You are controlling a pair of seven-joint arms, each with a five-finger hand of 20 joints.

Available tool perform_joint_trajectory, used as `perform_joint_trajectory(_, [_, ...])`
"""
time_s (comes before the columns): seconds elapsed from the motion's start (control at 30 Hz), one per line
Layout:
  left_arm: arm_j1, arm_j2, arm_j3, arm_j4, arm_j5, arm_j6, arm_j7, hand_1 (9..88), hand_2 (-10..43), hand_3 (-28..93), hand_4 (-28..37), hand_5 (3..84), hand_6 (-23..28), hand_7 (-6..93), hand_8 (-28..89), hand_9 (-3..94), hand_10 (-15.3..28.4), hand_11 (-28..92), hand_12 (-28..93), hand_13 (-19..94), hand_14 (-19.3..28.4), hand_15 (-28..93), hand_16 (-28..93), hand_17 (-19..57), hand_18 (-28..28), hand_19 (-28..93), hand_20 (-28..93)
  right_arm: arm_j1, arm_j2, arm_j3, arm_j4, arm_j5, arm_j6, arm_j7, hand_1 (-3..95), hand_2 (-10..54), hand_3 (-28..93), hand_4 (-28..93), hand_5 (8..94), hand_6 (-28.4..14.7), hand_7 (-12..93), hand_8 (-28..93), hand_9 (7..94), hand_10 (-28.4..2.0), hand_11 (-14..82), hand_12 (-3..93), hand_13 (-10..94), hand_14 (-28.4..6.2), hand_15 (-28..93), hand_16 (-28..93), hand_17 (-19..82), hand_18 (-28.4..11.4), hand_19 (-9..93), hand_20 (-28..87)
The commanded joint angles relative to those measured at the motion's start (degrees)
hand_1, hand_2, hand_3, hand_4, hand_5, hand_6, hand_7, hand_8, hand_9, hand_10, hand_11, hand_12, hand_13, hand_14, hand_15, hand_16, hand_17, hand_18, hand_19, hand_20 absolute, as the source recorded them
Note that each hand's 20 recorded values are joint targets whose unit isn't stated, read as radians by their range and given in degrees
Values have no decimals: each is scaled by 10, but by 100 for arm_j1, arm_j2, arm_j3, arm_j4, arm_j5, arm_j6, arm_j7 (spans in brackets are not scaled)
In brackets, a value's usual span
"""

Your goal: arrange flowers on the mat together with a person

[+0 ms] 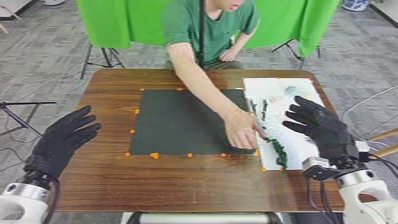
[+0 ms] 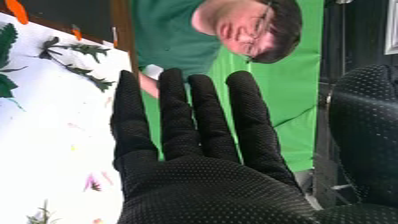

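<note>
In the head view my left hand (image 1: 62,140) is held over the table's left edge, fingers straight and nothing in it. My right hand (image 1: 318,125) is over the white sheet (image 1: 280,90) at the right, open and empty; the right wrist view has the same hand (image 2: 204,185) with straight fingers. A person's hand reaches down to the line between the black mat (image 1: 178,122) and the white sheet, by a green sprig (image 1: 280,152); whether it holds anything I cannot tell. Other sprigs (image 2: 75,62) and a small pink flower (image 2: 92,182) lie on the sheet.
Orange tape pieces (image 1: 155,155) mark the mat's borders on the brown wooden table (image 1: 115,190). Behind the table are a green cloth (image 1: 124,25) and a tripod (image 1: 107,57).
</note>
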Motion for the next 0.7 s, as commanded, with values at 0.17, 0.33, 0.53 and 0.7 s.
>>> perform_joint_trajectory(0.17, [24,-47,41,7,-23,63,-52,286,-11,685,-247,333,49,174,-90,293,122,191,178,249,156,308,1,-65,221,472,78,-27,10,11,-14,-26,66,-34,177,14,831,-228,375,-37,150,-82,387,-141,51,230,337,-122,84,327,133,-202,344,216])
perform_joint_trajectory(0.33, [36,-62,24,-2,-45,50,-61,286,-11,685,-247,332,48,174,-90,292,121,191,177,248,157,308,1,-65,221,471,77,-72,-42,101,-30,-9,11,-37,178,15,831,-229,376,-38,149,-81,387,-141,51,230,336,-123,84,327,133,-201,343,215])
perform_joint_trajectory(0.53, [21,-54,-11,-7,-49,27,-75,287,-10,685,-248,333,49,175,-90,292,120,191,178,249,157,309,1,-64,221,472,77,-143,-93,174,-39,-6,-93,-40,178,18,829,-228,376,-38,148,-81,387,-142,50,230,336,-122,84,327,133,-201,342,216])
perform_joint_trajectory(0.7, [32,-37,-6,-11,-30,-43,-61,286,-11,688,-248,333,49,175,-90,293,122,192,178,248,157,309,1,-65,221,472,77,-143,-53,127,-31,-16,-71,-49,178,19,829,-228,376,-38,148,-81,387,-142,50,230,337,-122,84,327,133,-201,341,215])
